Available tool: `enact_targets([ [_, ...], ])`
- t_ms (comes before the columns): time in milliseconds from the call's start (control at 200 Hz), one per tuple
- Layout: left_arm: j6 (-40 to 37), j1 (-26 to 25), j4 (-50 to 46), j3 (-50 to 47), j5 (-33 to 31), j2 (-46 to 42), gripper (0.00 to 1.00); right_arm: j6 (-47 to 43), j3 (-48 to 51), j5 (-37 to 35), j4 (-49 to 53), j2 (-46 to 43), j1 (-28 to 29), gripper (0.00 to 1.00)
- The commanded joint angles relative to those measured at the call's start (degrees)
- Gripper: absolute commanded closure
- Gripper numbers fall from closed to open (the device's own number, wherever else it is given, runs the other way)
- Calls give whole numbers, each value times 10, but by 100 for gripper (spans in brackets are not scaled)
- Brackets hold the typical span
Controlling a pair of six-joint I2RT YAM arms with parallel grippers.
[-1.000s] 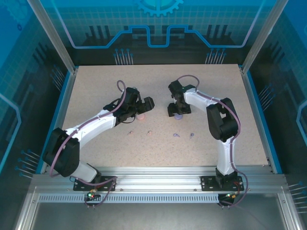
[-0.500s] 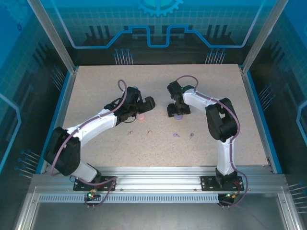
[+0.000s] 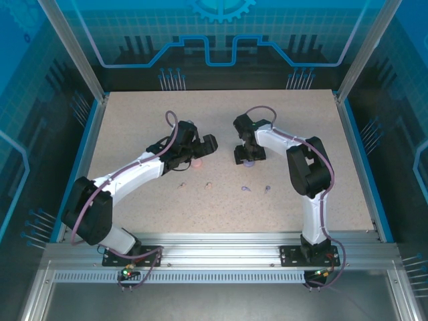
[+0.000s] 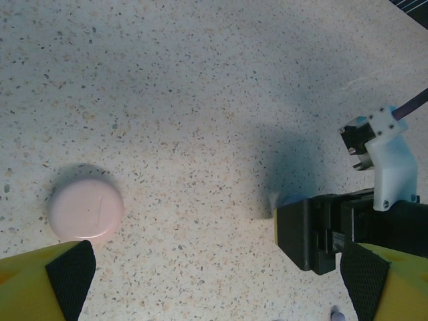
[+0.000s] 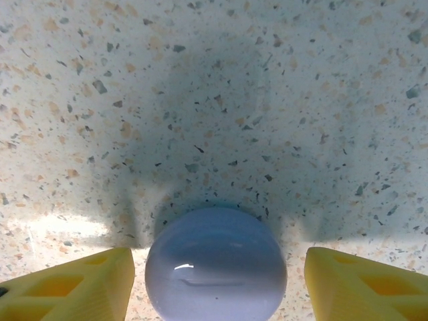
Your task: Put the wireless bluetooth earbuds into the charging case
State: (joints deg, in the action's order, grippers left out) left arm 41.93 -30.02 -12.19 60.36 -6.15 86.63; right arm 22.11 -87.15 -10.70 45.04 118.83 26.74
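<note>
**Asker:** How do your pincers stand?

**Me:** My left pincer [image 4: 217, 267] is spread wide with nothing between its fingers. It hangs above the speckled table [image 4: 200, 80]. The pink round case [image 4: 86, 209] lies ahead of one fingertip [image 4: 67, 271], not in the gap.

**Asker:** And the other?

**Me:** My right pincer [image 5: 217, 281] is parted too, and it straddles the purple round case [image 5: 215, 264]. There is a yellow finger [image 5: 67, 287] on each side of it. A thin strip of table shows between each finger and the case, so I grip nothing.

**Asker:** Where are the earbuds?

**Me:** Seen from above, all four lie loose on the table in a rough row, nearer my bases than the two cases. On my left side are a pink earbud [image 3: 182, 186] and another pink earbud [image 3: 208, 185], both below the pink case. On my right side are a purple earbud [image 3: 246, 188] and a second purple earbud [image 3: 268, 190]. The first of these lies just below the purple case, the other farther toward my right arm. They are small, but I can roughly tell which way some of their stems point.
</note>
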Motion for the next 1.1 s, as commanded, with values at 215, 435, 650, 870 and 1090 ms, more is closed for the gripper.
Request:
enact_targets([
  [215, 4, -6, -6, 19, 5, 6, 1, 5, 17, -6, 13, -25, 9, 31],
  [435, 5, -6, -7, 19, 5, 8, 1, 7, 12, 0, 11, -22, 9, 33],
  [650, 5, -7, -8, 23, 5, 11, 1, 6, 7, -2, 13, -22, 9, 35],
  [870, 6, -9, -8, 23, 5, 9, 1, 7, 5, -3, 15, -22, 9, 35],
  [1090, 7, -10, -7, 25, 5, 11, 1, 6, -14, -11, 23, -9, 9, 33],
])
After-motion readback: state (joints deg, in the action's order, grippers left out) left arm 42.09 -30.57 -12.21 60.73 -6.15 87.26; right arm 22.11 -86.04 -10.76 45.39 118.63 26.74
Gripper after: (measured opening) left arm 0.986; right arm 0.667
